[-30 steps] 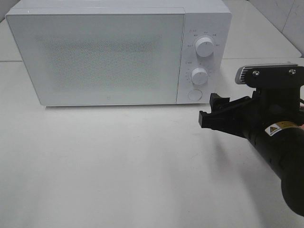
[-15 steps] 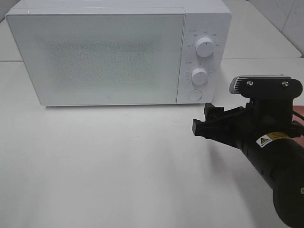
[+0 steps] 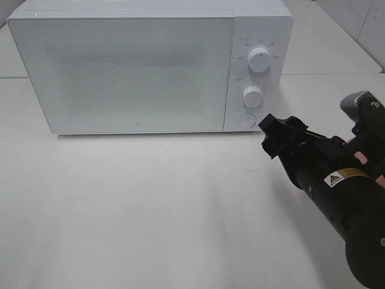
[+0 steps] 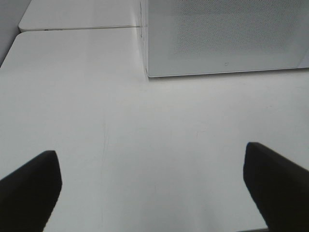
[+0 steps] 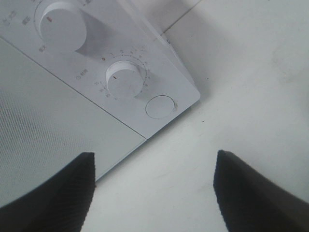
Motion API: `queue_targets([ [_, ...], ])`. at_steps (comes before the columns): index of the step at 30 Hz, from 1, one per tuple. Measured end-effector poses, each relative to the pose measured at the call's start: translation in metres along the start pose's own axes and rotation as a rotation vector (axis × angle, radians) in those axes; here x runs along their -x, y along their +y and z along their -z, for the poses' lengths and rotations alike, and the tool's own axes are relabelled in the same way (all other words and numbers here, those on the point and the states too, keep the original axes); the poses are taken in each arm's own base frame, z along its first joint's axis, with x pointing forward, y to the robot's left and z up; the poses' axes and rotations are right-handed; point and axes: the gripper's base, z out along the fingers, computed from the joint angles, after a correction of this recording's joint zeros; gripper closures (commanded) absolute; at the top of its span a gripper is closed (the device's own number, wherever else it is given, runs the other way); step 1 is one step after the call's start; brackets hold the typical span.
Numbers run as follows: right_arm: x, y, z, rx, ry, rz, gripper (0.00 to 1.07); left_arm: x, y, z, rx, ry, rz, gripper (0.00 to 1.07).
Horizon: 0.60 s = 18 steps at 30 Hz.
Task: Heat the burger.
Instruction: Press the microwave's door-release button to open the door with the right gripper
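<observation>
Starting on the left side: the left claw (image 4: 148, 151) hangs over bare white table (image 3: 150, 211), its two dark fingers (image 4: 29, 188) spread as wide as they go with nothing between them, pointing toward the near left corner of the microwave (image 3: 132, 72). Moving across, that white microwave sits at the back of the table with its big frosted door (image 3: 120, 72) closed flat. I can't see through the door. The burger shows in none of the views, so where it is I cannot tell. Further right, on the control panel, there's an upper knob (image 3: 259, 59), a lower knob (image 3: 252, 96) below it, and a round button (image 3: 245, 120) at the bottom. And over on the right, the right claw (image 3: 277, 135) noses in just beside that panel's lower corner, close to the round button. From its wrist camera the fingers (image 5: 67, 193) stand well apart, gripping nothing.
</observation>
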Motion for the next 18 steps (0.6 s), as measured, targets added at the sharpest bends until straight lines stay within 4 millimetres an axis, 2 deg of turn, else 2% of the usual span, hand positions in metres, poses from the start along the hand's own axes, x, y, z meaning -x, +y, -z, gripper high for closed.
queue_targets([
  [1, 0.0000, 0.0000, 0.0000, 0.000, 0.000, -0.114, 0.44, 0.0000, 0.0000, 0.0000, 0.000, 0.000, 0.000, 0.11],
  [4, -0.0001, 0.0000, 0.0000, 0.000, 0.001, -0.160, 0.45, 0.0000, 0.0000, 0.0000, 0.000, 0.000, 0.000, 0.11],
  [6, -0.0001, 0.0000, 0.0000, -0.001, 0.001, -0.325, 0.47, 0.0000, 0.0000, 0.0000, 0.000, 0.000, 0.000, 0.11],
  [7, -0.0001, 0.0000, 0.0000, -0.001, 0.001, -0.325, 0.47, 0.0000, 0.0000, 0.0000, 0.000, 0.000, 0.000, 0.11],
  [9, -0.0001, 0.0000, 0.0000, -0.001, 0.001, -0.487, 0.51, 0.0000, 0.0000, 0.0000, 0.000, 0.000, 0.000, 0.11],
  [10, -0.0001, 0.0000, 0.0000, -0.001, 0.001, -0.487, 0.51, 0.0000, 0.0000, 0.0000, 0.000, 0.000, 0.000, 0.11],
  [12, -0.0001, 0.0000, 0.0000, -0.001, 0.001, -0.676, 0.57, 0.0000, 0.0000, 0.0000, 0.000, 0.000, 0.000, 0.11],
  [16, -0.0001, 0.0000, 0.0000, -0.001, 0.001, -0.783, 0.65, 0.0000, 0.0000, 0.0000, 0.000, 0.000, 0.000, 0.11],
  [17, -0.0001, 0.0000, 0.0000, -0.001, 0.001, -0.811, 0.68, 0.0000, 0.0000, 0.0000, 0.000, 0.000, 0.000, 0.11],
  [18, -0.0001, 0.0000, 0.0000, -0.001, 0.001, -0.843, 0.76, 0.0000, 0.0000, 0.0000, 0.000, 0.000, 0.000, 0.11],
])
